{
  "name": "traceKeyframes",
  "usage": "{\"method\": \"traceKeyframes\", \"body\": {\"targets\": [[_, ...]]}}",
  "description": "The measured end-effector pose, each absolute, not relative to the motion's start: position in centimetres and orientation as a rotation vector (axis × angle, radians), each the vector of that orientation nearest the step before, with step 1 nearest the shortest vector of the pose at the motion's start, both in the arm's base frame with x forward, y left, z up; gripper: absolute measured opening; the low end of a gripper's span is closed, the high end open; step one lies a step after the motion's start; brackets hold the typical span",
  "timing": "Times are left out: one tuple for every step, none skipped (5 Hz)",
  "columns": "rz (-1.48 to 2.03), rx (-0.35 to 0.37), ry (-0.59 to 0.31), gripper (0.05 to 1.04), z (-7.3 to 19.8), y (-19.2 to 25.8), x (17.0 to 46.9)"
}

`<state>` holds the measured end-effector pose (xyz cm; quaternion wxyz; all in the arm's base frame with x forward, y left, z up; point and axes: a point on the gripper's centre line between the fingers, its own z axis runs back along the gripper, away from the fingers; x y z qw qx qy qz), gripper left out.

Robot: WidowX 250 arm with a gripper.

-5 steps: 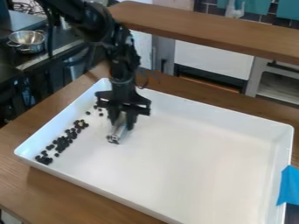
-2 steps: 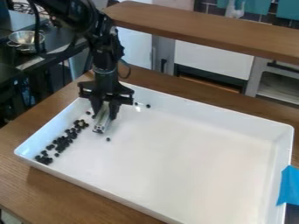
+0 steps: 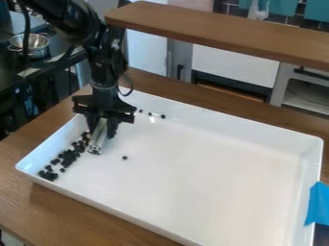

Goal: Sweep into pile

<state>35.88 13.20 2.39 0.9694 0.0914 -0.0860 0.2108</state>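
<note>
Over in the back left part of the white tray (image 3: 212,182), there's the black gripper (image 3: 101,134) pointing down, with its jaws closed on a silvery metal bar (image 3: 97,139). One jaw sits on each side of the bar, which hangs at a tilt with its lower end angled toward the front of the tray. Can't really tell if that end is touching the tray floor. The small black pellets (image 3: 66,157) are mostly in a long, loose band near the tray's left wall, so more of a streak than a tidy pile tbh. The front end of the band bunches up in a clump by the left front corner, and the back end is right beside the bar. There are some strays too: one lone pellet (image 3: 124,157) out on the open floor to the right of the bar, plus three more spaced out in a row near the back wall. The tray sits on a wooden desk (image 3: 38,199), and a piece of blue tape (image 3: 317,204) is stuck on its right side. Behind it all there's a wooden shelf (image 3: 218,34), and a shiny metal bowl (image 3: 30,44) with handles is off at the upper left.
</note>
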Motion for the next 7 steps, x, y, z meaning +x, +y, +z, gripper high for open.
{"method": "traceKeyframes", "body": {"targets": [[0.432, 0.146, -0.201, 0.385, 3.8, 12.1, 35.6], [0.377, 0.054, -0.241, 0.385, 6.4, 8.2, 36.4], [0.233, 0.001, -0.238, 0.385, 6.9, 4.2, 37.4], [0.162, 0.038, -0.207, 0.385, 4.1, 2.4, 38.6], [0.156, 0.062, -0.183, 0.385, 2.5, 2.3, 40.1], [0.167, 0.066, -0.171, 0.385, 2.1, 2.7, 41.0], [0.195, 0.066, -0.169, 0.385, 2.1, 4.1, 40.9]]}}
